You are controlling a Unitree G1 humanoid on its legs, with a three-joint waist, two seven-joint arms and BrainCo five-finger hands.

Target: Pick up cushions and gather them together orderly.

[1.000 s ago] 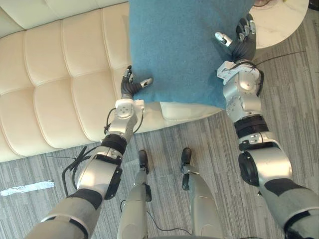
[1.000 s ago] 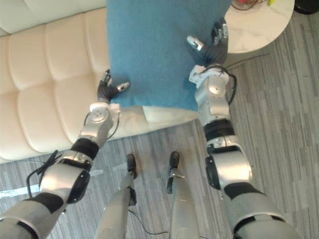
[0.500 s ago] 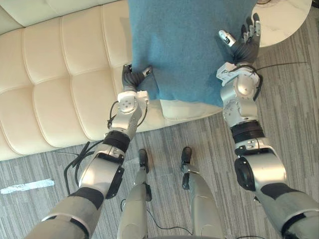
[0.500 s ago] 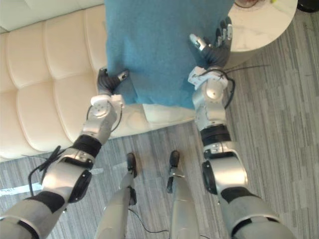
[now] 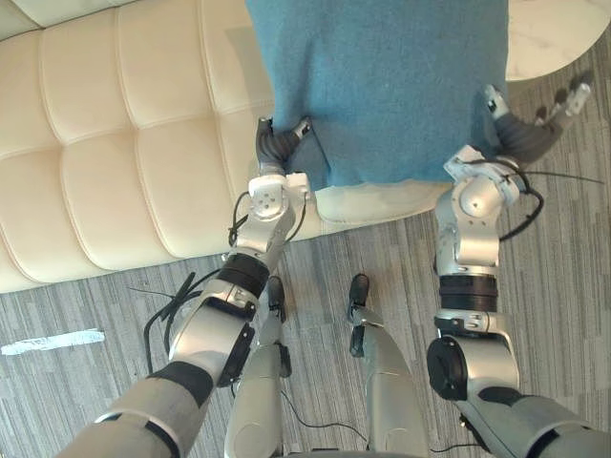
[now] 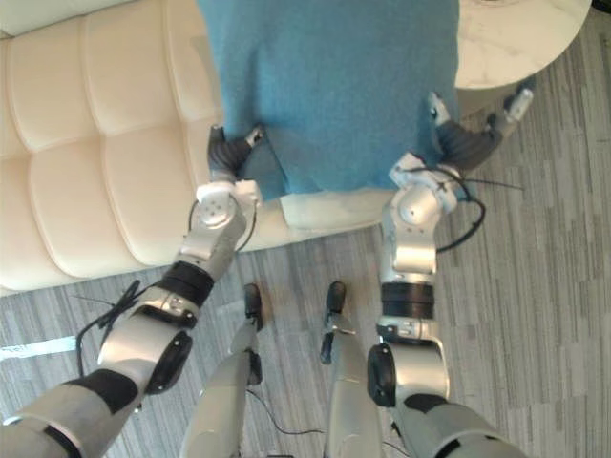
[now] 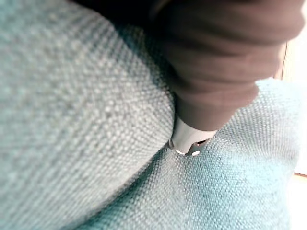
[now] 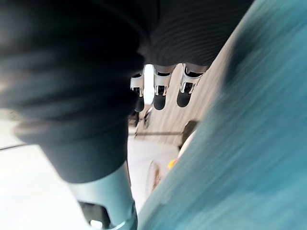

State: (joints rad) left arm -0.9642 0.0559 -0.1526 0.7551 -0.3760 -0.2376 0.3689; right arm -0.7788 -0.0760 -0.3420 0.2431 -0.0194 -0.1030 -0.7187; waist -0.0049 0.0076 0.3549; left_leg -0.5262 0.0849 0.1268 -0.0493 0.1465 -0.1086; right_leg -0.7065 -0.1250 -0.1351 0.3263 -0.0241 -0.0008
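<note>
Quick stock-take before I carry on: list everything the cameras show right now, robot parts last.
cushion: one, blue, held up in front of the sofa, between the two hands
sofa: one, cream, tufted, across the left and middle of the eye views
table: one, white, round, at the upper right beside the sofa
carpet: one, grey striped, covering the floor
tape strip: one, white, on the carpet at the lower left
left hand: one, silver and dark, pinching the cushion's lower left corner
right hand: one, silver and dark, open with fingers straight, at the cushion's lower right corner
</note>
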